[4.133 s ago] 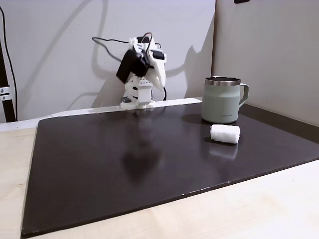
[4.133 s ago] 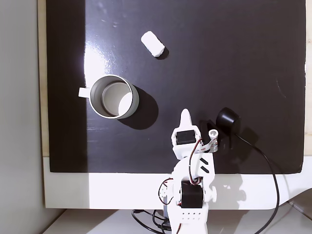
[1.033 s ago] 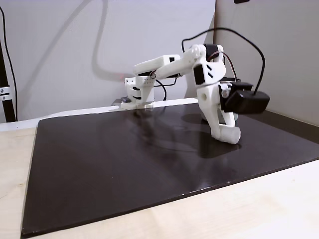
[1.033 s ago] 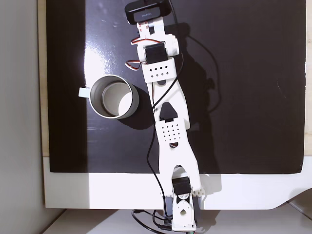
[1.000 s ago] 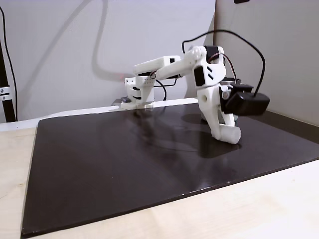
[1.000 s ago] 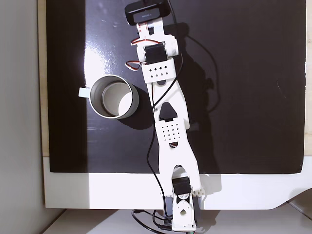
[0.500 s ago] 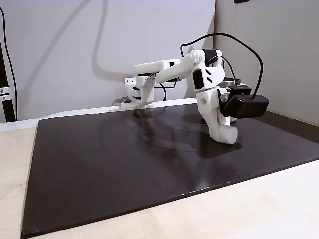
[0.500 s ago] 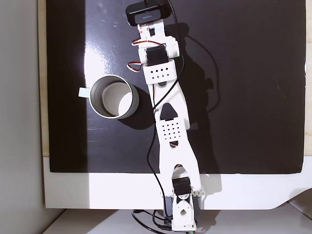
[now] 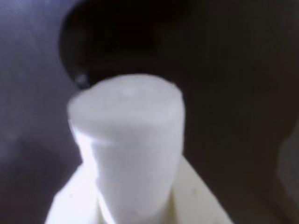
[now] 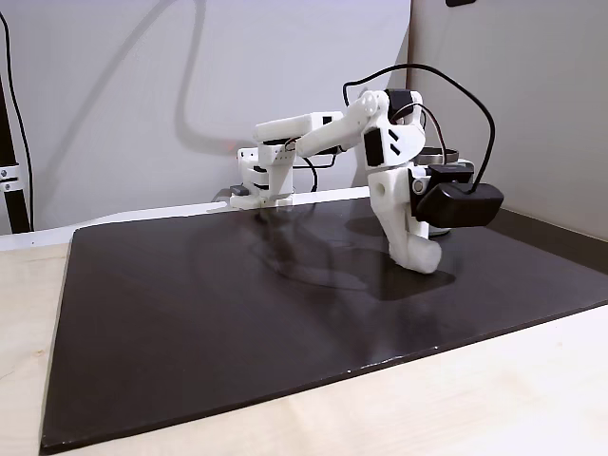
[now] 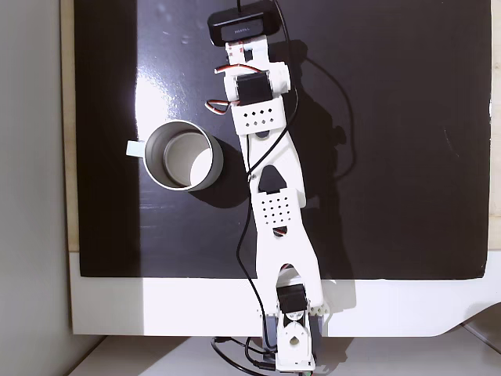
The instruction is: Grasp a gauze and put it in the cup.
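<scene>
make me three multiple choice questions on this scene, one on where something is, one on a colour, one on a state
1. In the fixed view from above, where is the cup relative to the arm?
A. to the left of it
B. to the right of it
C. beyond its tip

2. What colour is the mat under the arm?
A. pale blue
B. near black
C. bright red

3. How does the cup stand?
A. tipped on its side
B. upside down
C. upright with its mouth open

Answers:
1. A, since the cup sits left of the arm in the fixed view from above.
2. B, since the mat is a very dark, glossy sheet on the pale table.
3. C, since the view from above looks straight into its round steel rim. The claw is low at the mat, and the wrist view shows the gauze close up against a white finger.
</scene>
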{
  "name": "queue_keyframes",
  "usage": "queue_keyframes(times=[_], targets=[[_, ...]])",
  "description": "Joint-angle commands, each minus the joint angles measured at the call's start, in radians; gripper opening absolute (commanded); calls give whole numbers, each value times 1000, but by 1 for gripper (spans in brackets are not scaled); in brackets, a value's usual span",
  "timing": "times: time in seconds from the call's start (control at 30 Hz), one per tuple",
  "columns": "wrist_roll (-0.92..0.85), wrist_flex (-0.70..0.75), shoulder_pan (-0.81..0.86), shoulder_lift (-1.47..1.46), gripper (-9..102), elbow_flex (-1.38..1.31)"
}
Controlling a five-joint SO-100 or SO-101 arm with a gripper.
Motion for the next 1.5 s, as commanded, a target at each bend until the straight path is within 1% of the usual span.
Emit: queue_keyframes(times=[0.0, 0.3, 0.57, 0.67, 0.8, 0.97, 1.1, 1.3, 1.47], targets=[[9, 25, 5, 153, 0, -133], [29, 84, 5, 344, 0, -124], [58, 86, 9, 581, 0, 21], [58, 87, -2, 699, 0, 129], [34, 87, -20, 884, 0, 351], [28, 89, -49, 1017, 0, 523], [34, 89, -94, 1137, 0, 724], [95, 89, -186, 1253, 0, 956], [163, 89, -247, 1267, 0, 1037]])
